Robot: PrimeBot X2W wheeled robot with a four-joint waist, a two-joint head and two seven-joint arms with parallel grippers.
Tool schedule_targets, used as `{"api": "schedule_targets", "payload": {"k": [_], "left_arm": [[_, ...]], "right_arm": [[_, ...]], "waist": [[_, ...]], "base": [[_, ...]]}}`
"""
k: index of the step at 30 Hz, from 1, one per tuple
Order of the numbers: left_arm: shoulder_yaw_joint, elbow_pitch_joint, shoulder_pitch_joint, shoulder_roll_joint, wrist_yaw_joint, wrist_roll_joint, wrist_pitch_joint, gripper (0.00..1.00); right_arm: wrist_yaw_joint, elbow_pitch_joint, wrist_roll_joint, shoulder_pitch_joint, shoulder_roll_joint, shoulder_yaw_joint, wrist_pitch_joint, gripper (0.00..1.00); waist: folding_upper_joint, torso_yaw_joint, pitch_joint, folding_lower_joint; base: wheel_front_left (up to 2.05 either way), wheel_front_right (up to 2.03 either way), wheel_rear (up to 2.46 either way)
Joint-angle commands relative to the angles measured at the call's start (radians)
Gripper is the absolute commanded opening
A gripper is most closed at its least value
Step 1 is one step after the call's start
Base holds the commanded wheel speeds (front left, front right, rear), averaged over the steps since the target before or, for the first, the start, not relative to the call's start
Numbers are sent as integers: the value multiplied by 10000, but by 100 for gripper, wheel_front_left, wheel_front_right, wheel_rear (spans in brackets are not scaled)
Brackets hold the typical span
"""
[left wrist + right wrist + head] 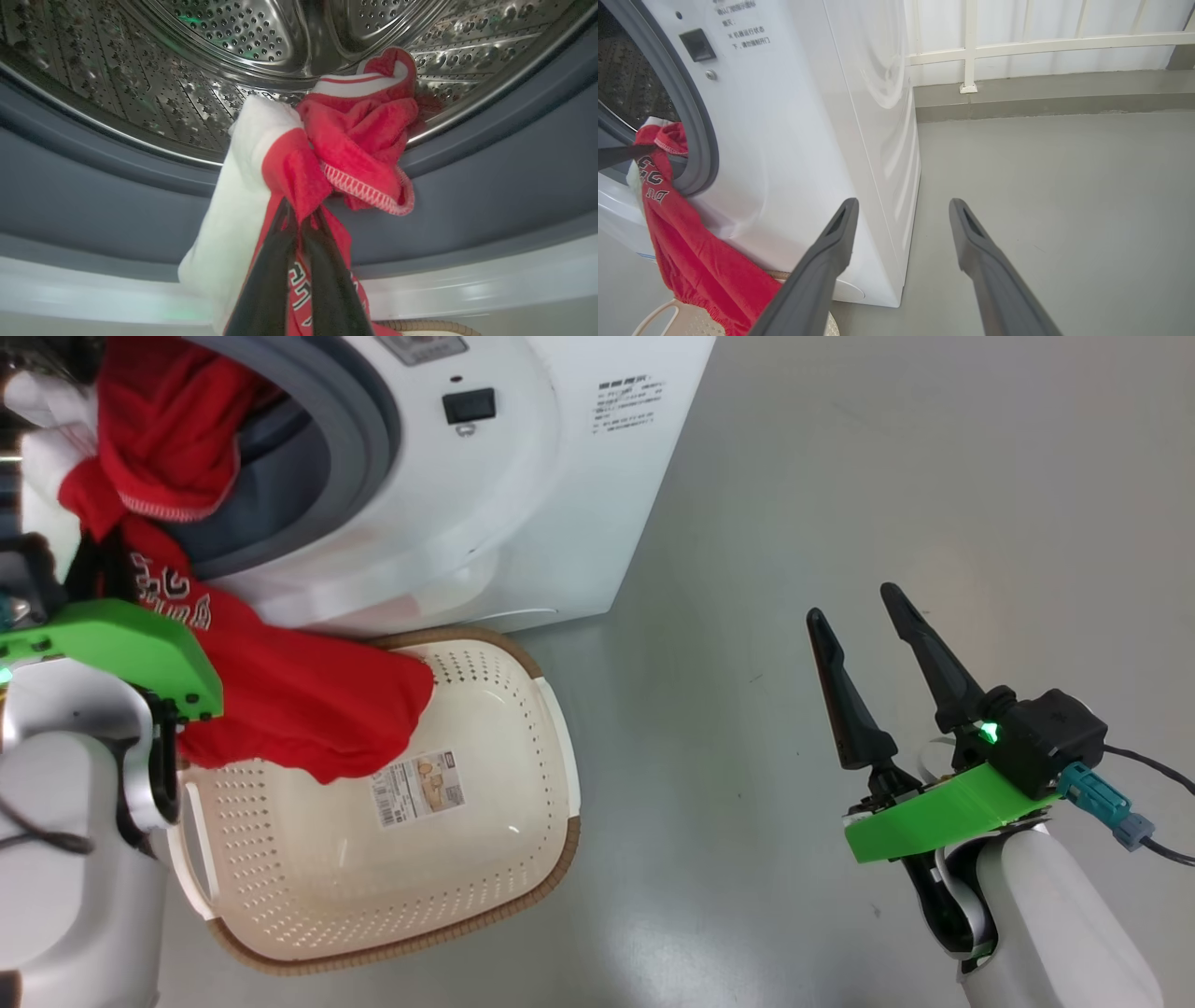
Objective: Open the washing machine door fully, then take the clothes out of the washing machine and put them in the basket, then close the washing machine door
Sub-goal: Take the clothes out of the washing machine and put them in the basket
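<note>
Left gripper (303, 211) closed on the clothes (280, 695) at the mouth of the washing machine (560, 476). Its two dark fingers (266, 280) lie pressed together and pinch a bunched fold of red fabric just in front of the grey rubber ring (93, 196); the perforated steel drum (233, 28) opens behind. To the left of the pinched fold in the left wrist view hangs a white cloth piece (233, 210), touching the red fabric. To its right a second red bunch, with white zigzag stitching along its hem, rests on the ring, and a white-banded edge lies farther in against the drum wall. From the grip, one red garment with white lettering trails out of the round opening and down the white front of the machine. It ends inside the basket (420, 905), covering the corner nearest the machine. The basket stands on the grey floor (840, 476) directly before the machine; a paper label (420, 789) shows on its bottom, just beside the red hem. At the lower right of the head view the right gripper (850, 602) is open, fingers spread and empty, well apart from machine and basket. A white railing (1041, 44) runs along the wall beyond.
</note>
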Motion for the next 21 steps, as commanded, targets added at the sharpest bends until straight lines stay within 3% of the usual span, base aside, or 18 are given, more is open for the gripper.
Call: {"api": "schedule_targets", "payload": {"k": [1, 10, 16, 21], "left_arm": [[396, -450, 179, 341, 58, -74, -244, 0], [674, -1699, 1660, -128, -357, -930, -869, 0], [395, -2562, 2756, -477, -480, -1216, -360, 0], [129, -2475, 3222, -826, -683, -1582, 59, 0]], "right_arm": [[63, -188, 10, 60, 32, 267, -65, 100], [63, -104, 79, 158, 34, 247, -65, 100], [63, -127, 90, 138, 2, 231, -65, 100], [63, -129, 81, 65, -1, 247, -65, 100]], "waist": [[0, 26, -48, 0], [0, 226, -186, 0], [0, 370, -116, 0], [0, 408, -16, 0]], "base": [[0, 0, 0], [0, 0, 0], [0, 0, 0], [0, 0, 0]]}}
